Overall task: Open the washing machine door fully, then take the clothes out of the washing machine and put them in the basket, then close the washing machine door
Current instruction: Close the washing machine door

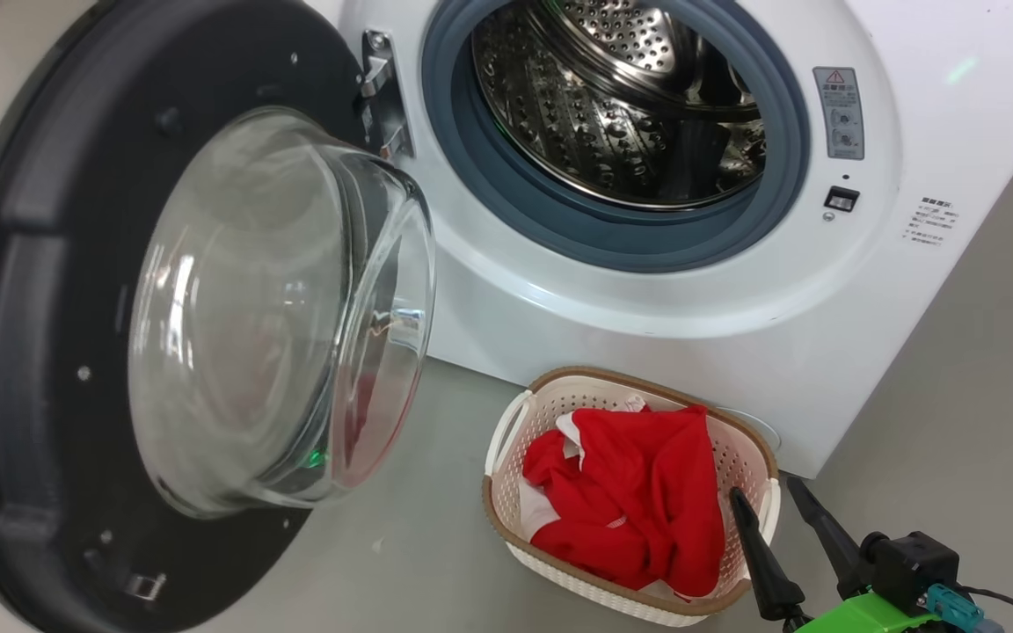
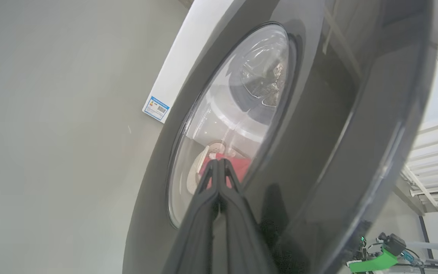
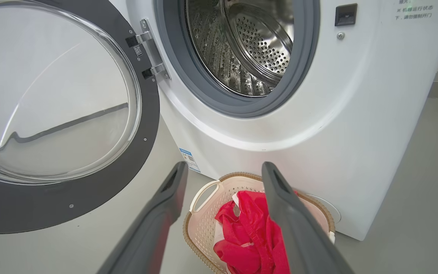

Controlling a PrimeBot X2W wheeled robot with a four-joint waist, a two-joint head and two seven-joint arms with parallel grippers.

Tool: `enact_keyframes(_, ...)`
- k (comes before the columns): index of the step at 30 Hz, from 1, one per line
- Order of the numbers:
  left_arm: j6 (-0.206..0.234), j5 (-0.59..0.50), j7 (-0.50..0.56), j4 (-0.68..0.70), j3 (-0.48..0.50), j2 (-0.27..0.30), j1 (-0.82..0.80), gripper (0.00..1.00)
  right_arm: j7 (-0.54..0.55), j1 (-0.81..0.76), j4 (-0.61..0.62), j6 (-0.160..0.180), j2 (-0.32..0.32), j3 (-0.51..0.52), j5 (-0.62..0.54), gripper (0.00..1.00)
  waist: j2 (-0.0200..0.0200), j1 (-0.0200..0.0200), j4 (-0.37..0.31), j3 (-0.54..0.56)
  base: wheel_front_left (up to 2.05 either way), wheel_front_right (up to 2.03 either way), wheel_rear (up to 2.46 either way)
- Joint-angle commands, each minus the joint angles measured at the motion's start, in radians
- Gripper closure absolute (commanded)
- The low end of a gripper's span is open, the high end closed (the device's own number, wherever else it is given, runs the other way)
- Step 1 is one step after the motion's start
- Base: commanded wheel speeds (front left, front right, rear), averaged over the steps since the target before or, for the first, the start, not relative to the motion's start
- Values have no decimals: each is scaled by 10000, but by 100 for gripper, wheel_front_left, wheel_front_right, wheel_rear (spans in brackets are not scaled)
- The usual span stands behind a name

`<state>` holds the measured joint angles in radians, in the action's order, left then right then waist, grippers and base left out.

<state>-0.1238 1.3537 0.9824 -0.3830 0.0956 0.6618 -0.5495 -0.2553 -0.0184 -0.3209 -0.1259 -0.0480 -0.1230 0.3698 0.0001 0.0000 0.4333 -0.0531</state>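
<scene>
Red clothes [image 1: 638, 492] lie in a heap in the basket [image 1: 739, 453]. The basket sits on the floor [image 1: 955, 396], right in front of the washing machine [image 1: 647, 299]. The right claw [image 1: 764, 489] is by the basket's edge, just beside the clothes, with its fingers wide apart and holding nothing. The left claw [image 2: 219, 163] is pinched tight with nothing in it, right up by the outer side of the open door [image 1: 32, 264].
</scene>
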Motion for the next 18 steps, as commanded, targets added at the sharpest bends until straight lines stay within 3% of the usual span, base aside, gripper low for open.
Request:
enact_keyframes(1, -69, 264, 143, 597, 214, 528, -46, 100, -65, 80, 287, -48, -22, -187, 65, 0, -1, 0, -77, 20, 0, 0, 0)
enact_keyframes(18, -69, 1319, -315, 2823, -1038, 59, -173, 100, -65, 156, 376, -48, -22, -58, 30, 0, -1, 0, -1124, -110, 0, 0, 0)
